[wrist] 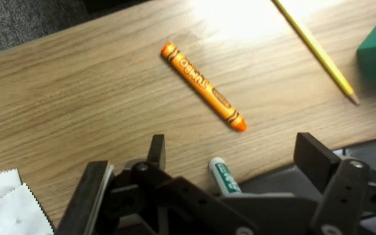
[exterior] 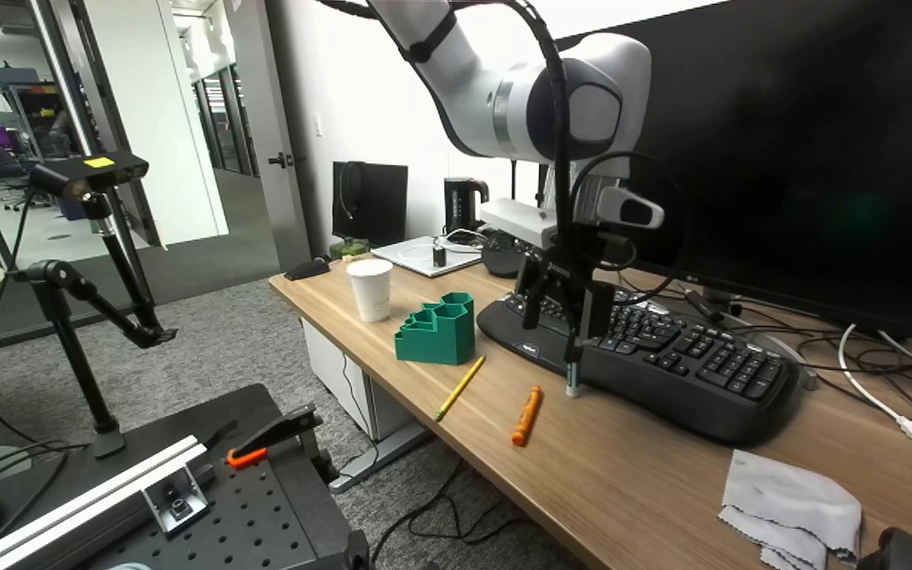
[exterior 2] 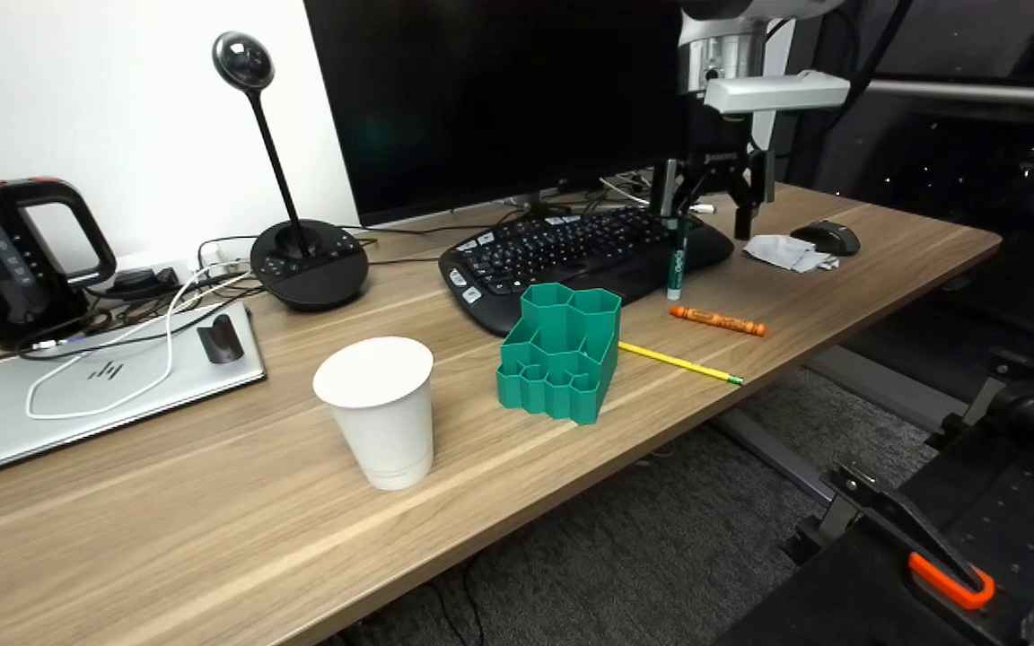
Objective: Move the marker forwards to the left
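The marker (exterior: pixel 573 378) is green with a whitish end. Its pale end is at the bare wood in front of the black keyboard, and its other end reaches toward the keyboard's edge. In an exterior view it stands out as a green and white stick (exterior 2: pixel 679 262). In the wrist view its pale end (wrist: pixel 224 176) shows and the rest is hidden behind the gripper body. My gripper (wrist: pixel 235 153) is open, with its fingers wide apart and the marker seen between them. In both exterior views the gripper (exterior: pixel 565 313) (exterior 2: pixel 705 205) hangs above the marker. I see no finger touching it.
An orange crayon (wrist: pixel 204 87) and a yellow pencil (exterior: pixel 460 388) lie near the marker. A green holder (exterior 2: pixel 562 350) and a white cup (exterior 2: pixel 382 413) stand on the table. The keyboard (exterior: pixel 646 364), monitor (exterior: pixel 804 158) and grey cloth (exterior: pixel 788 503) are close by.
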Available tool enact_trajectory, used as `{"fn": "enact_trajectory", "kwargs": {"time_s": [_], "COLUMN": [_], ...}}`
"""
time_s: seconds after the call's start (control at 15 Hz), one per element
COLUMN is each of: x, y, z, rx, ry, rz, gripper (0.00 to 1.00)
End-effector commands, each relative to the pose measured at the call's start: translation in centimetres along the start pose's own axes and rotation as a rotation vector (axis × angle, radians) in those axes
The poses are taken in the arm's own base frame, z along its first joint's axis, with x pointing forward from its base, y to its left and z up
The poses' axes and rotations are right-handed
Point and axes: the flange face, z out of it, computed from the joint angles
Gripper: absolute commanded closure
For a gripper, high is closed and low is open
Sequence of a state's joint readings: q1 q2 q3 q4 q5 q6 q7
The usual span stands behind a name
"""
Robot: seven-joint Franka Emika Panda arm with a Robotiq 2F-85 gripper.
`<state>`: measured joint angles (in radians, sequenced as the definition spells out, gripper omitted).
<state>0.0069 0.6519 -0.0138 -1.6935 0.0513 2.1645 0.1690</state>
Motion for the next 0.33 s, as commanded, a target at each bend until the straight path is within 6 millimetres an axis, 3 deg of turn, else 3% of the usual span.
{"fn": "enact_trajectory", "kwargs": {"time_s": [0.0,0.07,0.13,0.27], "x": [-5.4,-6.7,-3.2,-5.3], "y": [1.5,2.2,1.2,1.8], "z": [-2.2,-2.4,-1.2,-1.9], "rx": [0.01,-0.011,-0.003,-0.006], "ry": [-0.07,-0.047,-0.052,-0.062], "rz": [-0.089,-0.087,-0.061,-0.068], "gripper": [0.0,0.0,0.0,0.0]}}
